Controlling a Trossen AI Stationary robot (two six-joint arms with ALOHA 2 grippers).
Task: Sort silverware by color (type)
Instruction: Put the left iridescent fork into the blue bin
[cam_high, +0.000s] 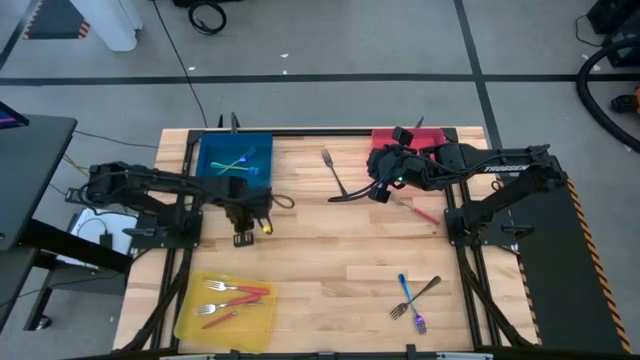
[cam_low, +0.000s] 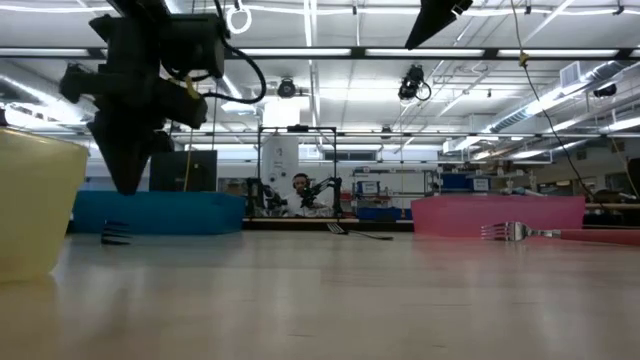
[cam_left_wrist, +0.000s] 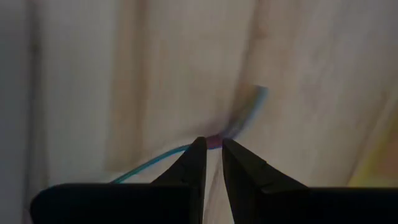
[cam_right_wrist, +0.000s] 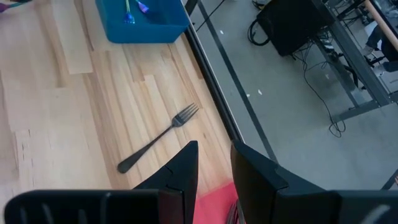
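Two narrow jaws of the left gripper (cam_left_wrist: 212, 142) pinch a teal fork (cam_left_wrist: 149, 163) just below the blue tray (cam_high: 204, 148), upper left of high view, so carry it level & release inside the rim; right gripper (cam_high: 380, 190), jaws apart & empty, waits upper centre-right.

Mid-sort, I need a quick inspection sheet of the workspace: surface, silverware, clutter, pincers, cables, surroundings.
Surface: pale wooden plank table.
Job's things: iridescent blue-teal utensils in the flat blue tray; red-handled forks in the flat yellow tray; dark metal fork loose; two mixed forks loose, right of the yellow tray; red-handled utensil on the table near the flat red tray.
Clutter: nothing seen.
Grippers: left pincer closed on a slim iridescent utensil; right pincer open, empty, near the dark metal fork.
Cables: black cable coil on the floor.
Surroundings: workshop; seated person far behind.
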